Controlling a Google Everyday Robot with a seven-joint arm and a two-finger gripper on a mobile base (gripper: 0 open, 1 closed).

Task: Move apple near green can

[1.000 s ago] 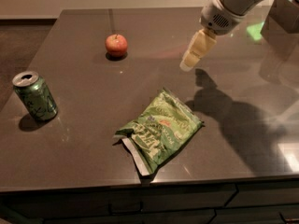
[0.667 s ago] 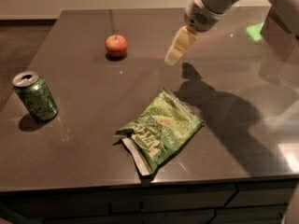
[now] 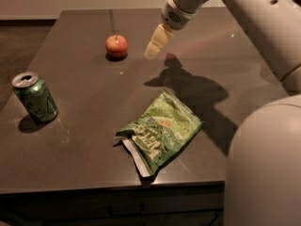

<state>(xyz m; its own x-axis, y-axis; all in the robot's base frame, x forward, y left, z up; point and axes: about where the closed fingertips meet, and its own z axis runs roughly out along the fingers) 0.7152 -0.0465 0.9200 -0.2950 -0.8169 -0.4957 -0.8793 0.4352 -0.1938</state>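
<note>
The small red-orange apple with a dark stem sits on the dark table toward the back, left of centre. The green can with a silver top stands upright near the table's left edge, well in front and to the left of the apple. My gripper with pale fingers hangs above the table just right of the apple, a short gap away, holding nothing.
A crinkled green chip bag lies flat near the table's front edge, right of centre. My arm reaches in from the upper right, and the robot's body fills the lower right corner.
My gripper has moved left across the table, from the right side toward the apple. The apple, can and bag have not moved.
</note>
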